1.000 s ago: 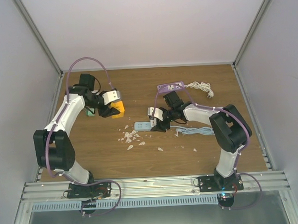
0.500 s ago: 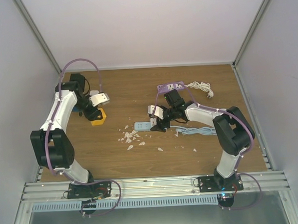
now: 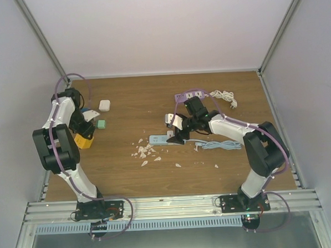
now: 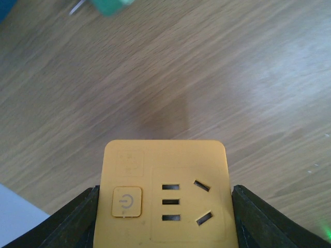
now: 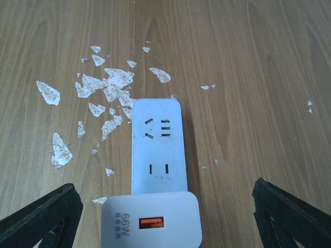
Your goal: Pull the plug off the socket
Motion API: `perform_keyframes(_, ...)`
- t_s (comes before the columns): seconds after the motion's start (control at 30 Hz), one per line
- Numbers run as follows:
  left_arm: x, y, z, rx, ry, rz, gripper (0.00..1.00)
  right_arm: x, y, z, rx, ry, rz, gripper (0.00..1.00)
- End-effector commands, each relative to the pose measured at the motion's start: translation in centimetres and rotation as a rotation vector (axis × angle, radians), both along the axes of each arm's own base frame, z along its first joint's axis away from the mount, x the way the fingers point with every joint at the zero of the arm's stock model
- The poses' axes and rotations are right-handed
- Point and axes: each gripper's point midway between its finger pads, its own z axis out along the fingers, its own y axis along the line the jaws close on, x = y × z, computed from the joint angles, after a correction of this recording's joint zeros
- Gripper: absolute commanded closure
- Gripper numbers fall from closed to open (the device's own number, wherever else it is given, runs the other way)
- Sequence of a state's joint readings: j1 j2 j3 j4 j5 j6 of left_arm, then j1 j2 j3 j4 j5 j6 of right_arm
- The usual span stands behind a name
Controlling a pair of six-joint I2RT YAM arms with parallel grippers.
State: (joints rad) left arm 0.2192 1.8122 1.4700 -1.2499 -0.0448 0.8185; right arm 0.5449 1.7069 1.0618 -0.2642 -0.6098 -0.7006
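A white power strip (image 5: 158,147) lies on the wooden table, with a white 66W charger plug (image 5: 151,221) seated in its near end. My right gripper (image 5: 165,217) is open wide, its fingers (image 5: 44,214) standing well apart on either side of the charger and touching nothing. In the top view the strip (image 3: 157,139) pokes out left of the right gripper (image 3: 175,133), and the charger shows beside its fingers. My left gripper (image 4: 165,206) is shut on a yellow socket cube (image 4: 164,194) with no plug in it, held at the table's far left (image 3: 83,140).
White flakes (image 5: 103,88) are scattered left of the strip. A light blue cable (image 3: 216,145) trails right. A purple power strip (image 3: 189,94) and a coiled white cord (image 3: 222,95) lie at the back. A green block (image 3: 101,124) and a white block (image 3: 104,105) sit near the left arm.
My left arm has swung left, carrying the yellow socket cube from mid-left to the table's left edge. The right gripper has shifted slightly over the white strip.
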Motion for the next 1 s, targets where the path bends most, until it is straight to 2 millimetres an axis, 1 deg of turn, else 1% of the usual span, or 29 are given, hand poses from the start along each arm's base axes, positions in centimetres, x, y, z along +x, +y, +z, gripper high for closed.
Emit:
perform_keyframes(0.0,0.5,2.5,-0.1,0.095,0.015,0.104,0.66,0.1,0.0,1.5,0.022,-0.017,-0.012,0.09)
perform_keyframes(0.27,1.1,4.2,-2.0,0.146,0.058,0.126,0.63,0.1,-0.2,1.1,0.011,-0.009,-0.029,0.08)
perform_keyframes(0.57,2.2,4.6,-3.0,0.138,0.047,0.122,0.54,0.2,-0.2,0.8,0.008,0.006,-0.037,0.08)
perform_keyframes(0.73,2.7,4.5,-3.6,0.123,0.048,0.123,0.44,0.3,-0.2,0.6,-0.003,0.012,-0.04,0.08)
perform_keyframes(0.97,3.4,4.2,-3.4,0.101,0.019,0.131,0.26,0.7,-0.2,0.7,-0.013,-0.003,-0.04,0.08)
